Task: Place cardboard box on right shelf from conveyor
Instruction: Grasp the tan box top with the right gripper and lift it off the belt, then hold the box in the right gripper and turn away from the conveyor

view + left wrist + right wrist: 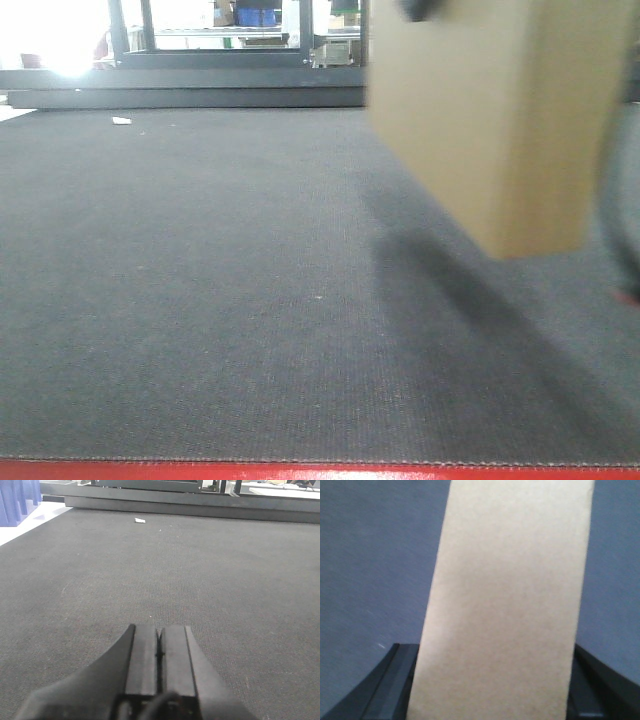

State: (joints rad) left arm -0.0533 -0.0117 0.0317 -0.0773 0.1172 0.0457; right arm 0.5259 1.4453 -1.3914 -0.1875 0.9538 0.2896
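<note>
Jaws pressed together on left gripper point(159, 632); right gripper point(492, 652) clasps cardboard box point(510, 580), seemingly above conveyor point(220, 300)

Cardboard box point(490, 120) hangs above the conveyor point(200, 300), right side, held between the right gripper point(495, 695) fingers; a small scrap point(121, 121) lies far back left.

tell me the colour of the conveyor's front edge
Red; the conveyor's front edge shows best in the front-facing view.

The left hand point(159, 630) is matte black: two flat fingers point(145, 655) with sloping wedge flanks, a dark cable point(159, 702) curling at its base. The right hand point(491, 650) looks black too, its edges greyer.
</note>
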